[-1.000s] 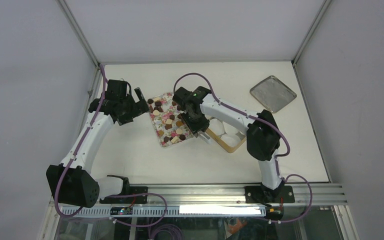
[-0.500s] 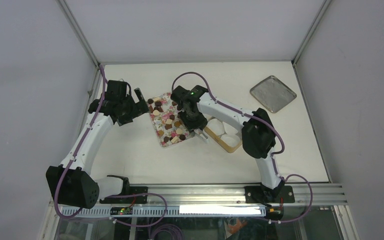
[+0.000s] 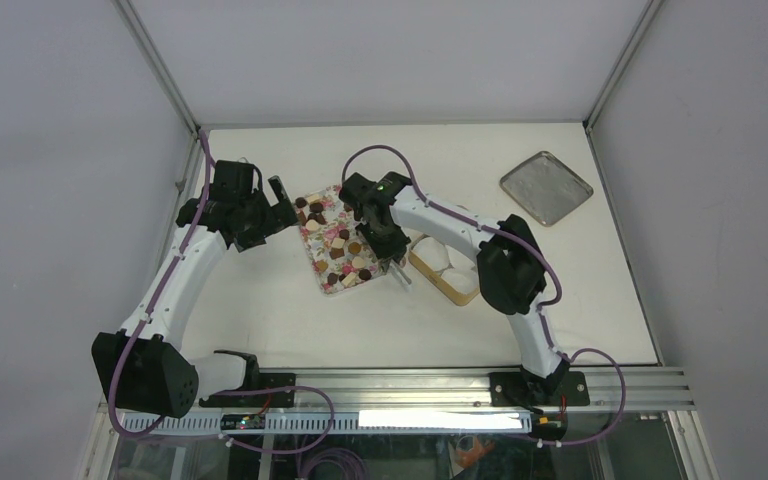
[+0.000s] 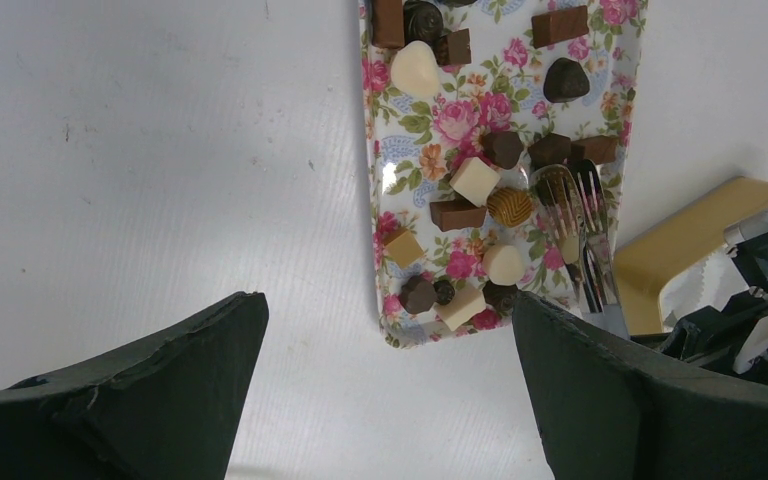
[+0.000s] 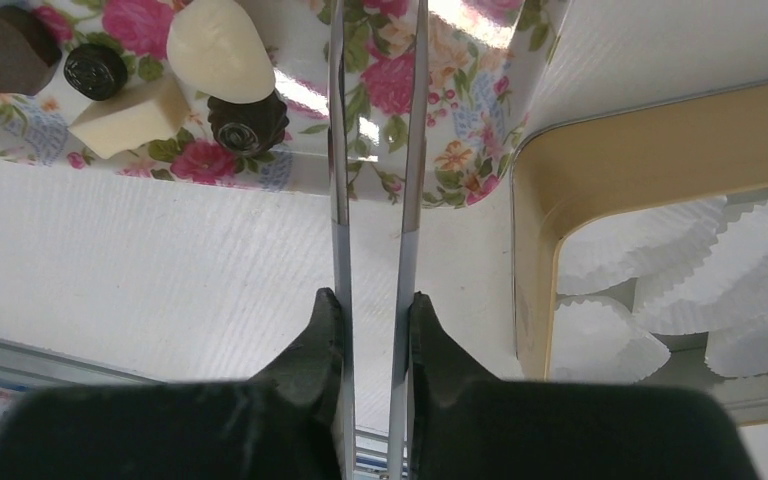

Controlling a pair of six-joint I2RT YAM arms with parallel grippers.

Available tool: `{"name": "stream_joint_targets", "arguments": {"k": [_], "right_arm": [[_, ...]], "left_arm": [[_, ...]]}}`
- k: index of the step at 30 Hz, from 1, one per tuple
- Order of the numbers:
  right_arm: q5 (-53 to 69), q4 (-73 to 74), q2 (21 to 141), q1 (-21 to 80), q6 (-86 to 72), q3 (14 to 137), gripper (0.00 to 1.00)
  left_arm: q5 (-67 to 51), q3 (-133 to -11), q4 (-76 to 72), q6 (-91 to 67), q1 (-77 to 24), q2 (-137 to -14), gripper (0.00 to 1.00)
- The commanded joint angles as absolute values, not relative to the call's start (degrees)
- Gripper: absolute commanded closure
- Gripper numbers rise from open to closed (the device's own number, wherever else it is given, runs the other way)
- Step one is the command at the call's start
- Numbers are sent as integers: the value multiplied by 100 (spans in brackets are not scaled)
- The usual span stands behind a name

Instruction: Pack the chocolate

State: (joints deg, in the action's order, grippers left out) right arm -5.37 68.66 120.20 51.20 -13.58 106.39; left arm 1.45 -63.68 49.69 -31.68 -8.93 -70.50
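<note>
Several small chocolates (image 4: 475, 181), dark brown, tan and cream, lie on the pink floral tray (image 3: 318, 232); it also shows in the left wrist view (image 4: 400, 160) and the right wrist view (image 5: 460, 90). My right gripper (image 5: 375, 300) is shut on metal tongs (image 5: 338, 150). The tongs reach over the tray's right edge, and their tips (image 4: 568, 195) sit among the chocolates with nothing visibly held in them. My right gripper (image 3: 392, 262) hovers between the tray and the wooden box (image 3: 438, 277). My left gripper (image 4: 388, 300) is open and empty, above the table left of the tray (image 3: 278, 200).
The tan wooden box (image 5: 530, 250) holds white crinkled paper cups (image 5: 660, 280) and stands just right of the floral tray. A flat metal tray (image 3: 546, 187) lies at the back right. The table's walls rise at the left, back and right.
My right gripper has shifted a little left with the tongs, from over the box's edge toward the floral tray. The left arm has not moved.
</note>
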Motion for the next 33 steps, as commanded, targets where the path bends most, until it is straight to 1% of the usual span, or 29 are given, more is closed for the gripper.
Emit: {"name": "stream_joint_targets", "arguments": {"k": [1, 9, 18, 22, 28, 33], "right_arm": [[-555, 6720, 11686, 5106, -1375, 10608, 100], [-358, 6706, 11110, 5107, -1403, 10371, 100], [-367, 6785, 10186, 5051, -1467, 9949, 100], [-477, 6814, 9531, 4765, -1628, 9427, 100], [-410, 6903, 8434, 4253, -1736, 8335, 100], [-170, 6888, 8060, 3929, -1743, 7694, 100]], "left_arm": [[234, -6372, 4771, -3059, -870, -6848, 1], [252, -6379, 4772, -3041, -870, -6877, 1], [267, -6412, 4772, -3022, -871, -6899, 1], [193, -6422, 4772, -3041, -870, -6916, 1], [181, -6504, 4772, -2989, -870, -7047, 1], [122, -6629, 4772, -2997, -870, -7239, 1]]}}
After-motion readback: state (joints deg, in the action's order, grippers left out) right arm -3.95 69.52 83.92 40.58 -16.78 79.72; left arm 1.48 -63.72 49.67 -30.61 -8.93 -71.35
